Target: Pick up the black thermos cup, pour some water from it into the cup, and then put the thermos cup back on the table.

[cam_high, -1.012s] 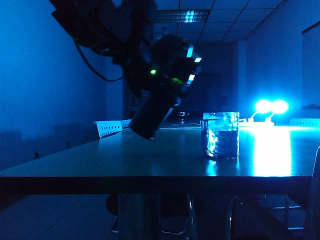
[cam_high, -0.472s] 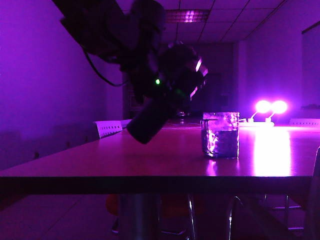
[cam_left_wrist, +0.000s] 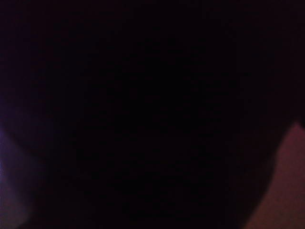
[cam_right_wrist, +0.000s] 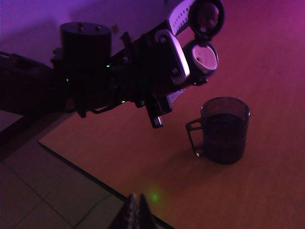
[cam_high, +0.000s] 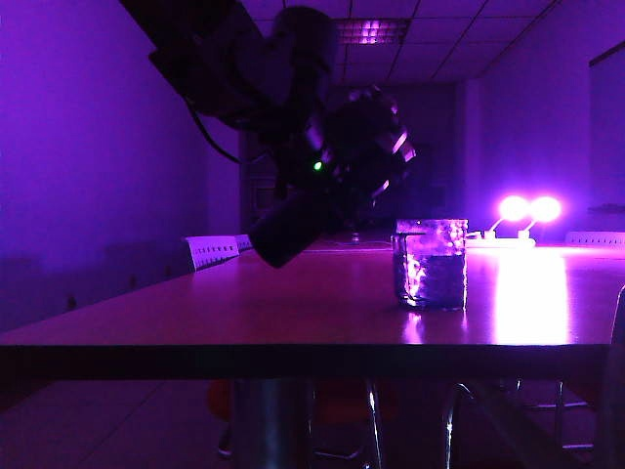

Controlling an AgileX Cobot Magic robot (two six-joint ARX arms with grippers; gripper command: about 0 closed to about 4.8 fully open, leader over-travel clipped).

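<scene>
The black thermos cup (cam_high: 289, 229) hangs tilted above the table (cam_high: 244, 313), base down to the left and mouth up toward the cup (cam_high: 430, 264). My left gripper (cam_high: 337, 186) is shut round its body. The right wrist view shows the thermos's pale open mouth (cam_right_wrist: 202, 57) and flipped-up lid (cam_right_wrist: 206, 16), held by the left gripper (cam_right_wrist: 164, 62) above and beside the clear handled cup (cam_right_wrist: 225, 131). The left wrist view is almost wholly black with the thermos (cam_left_wrist: 143, 114). My right gripper (cam_right_wrist: 137, 210) is shut and empty over the table's edge.
Two bright lamps (cam_high: 530, 208) glare at the far right of the table. White chair backs (cam_high: 212, 251) stand behind its far left side. A tiled floor (cam_right_wrist: 57, 191) lies beyond the table edge (cam_right_wrist: 86, 162).
The left arm has shifted only a little with the thermos, and its wrist has rolled. The room light went from blue to purple. The cup has not moved.
</scene>
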